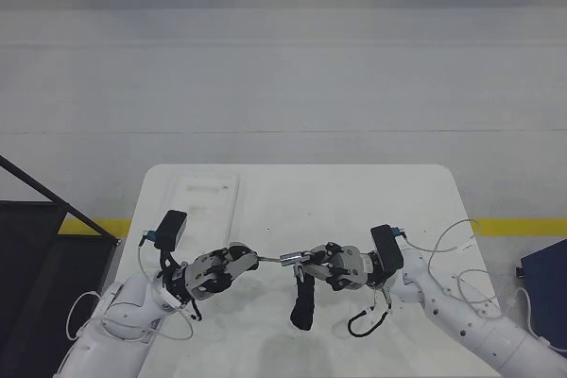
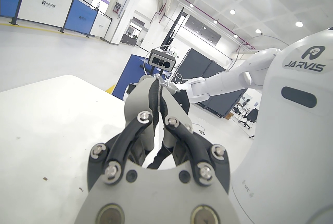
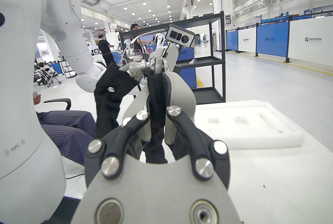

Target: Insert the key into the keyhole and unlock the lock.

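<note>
Both arms meet above the front middle of the white table. My left gripper is shut on a thin metal key, seen edge-on between its black pads. The key's tip points at the silver lock. My right gripper is shut on that lock, which sticks out past its fingertips. A black fabric strap hangs from the lock toward the table. Key and lock touch or nearly touch; the keyhole itself is hidden.
A white foam tray with small recesses lies at the table's back left. A black cable loop hangs under the right arm near the front edge. A black metal shelf cart stands to the left of the table.
</note>
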`<state>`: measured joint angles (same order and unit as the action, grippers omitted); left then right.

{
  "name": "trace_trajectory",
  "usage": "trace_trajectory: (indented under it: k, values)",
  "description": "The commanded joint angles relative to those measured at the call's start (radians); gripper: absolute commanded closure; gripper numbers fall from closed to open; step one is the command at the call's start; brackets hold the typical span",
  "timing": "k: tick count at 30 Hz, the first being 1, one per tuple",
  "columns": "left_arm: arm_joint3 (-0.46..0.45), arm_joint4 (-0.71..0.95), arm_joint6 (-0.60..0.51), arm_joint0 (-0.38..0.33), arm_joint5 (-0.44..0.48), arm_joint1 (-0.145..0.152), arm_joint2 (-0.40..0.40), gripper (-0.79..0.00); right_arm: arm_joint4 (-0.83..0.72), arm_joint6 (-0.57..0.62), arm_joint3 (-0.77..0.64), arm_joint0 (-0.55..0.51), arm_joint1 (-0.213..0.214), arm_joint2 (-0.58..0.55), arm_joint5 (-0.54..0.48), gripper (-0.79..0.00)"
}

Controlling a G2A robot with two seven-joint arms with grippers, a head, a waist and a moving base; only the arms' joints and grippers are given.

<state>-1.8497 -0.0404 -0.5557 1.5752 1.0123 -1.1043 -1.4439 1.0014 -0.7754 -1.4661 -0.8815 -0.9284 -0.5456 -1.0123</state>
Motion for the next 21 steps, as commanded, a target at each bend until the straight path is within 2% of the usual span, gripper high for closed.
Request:
trace_trajectory:
  k: [1, 8, 21]
  values:
    - [-0.009, -0.014, 0.008, 0.007, 0.000, 0.002, -0.007, 0.000, 0.000, 0.000, 0.000, 0.000, 0.000, 0.000, 0.000, 0.000]
    - [-0.030, -0.080, 0.063, 0.026, 0.000, 0.005, -0.012, 0.000, 0.000, 0.000, 0.000, 0.000, 0.000, 0.000, 0.000, 0.000]
    - [-0.013, -0.142, 0.175, 0.022, 0.000, 0.010, 0.017, 0.000, 0.000, 0.000, 0.000, 0.000, 0.000, 0.000, 0.000, 0.000]
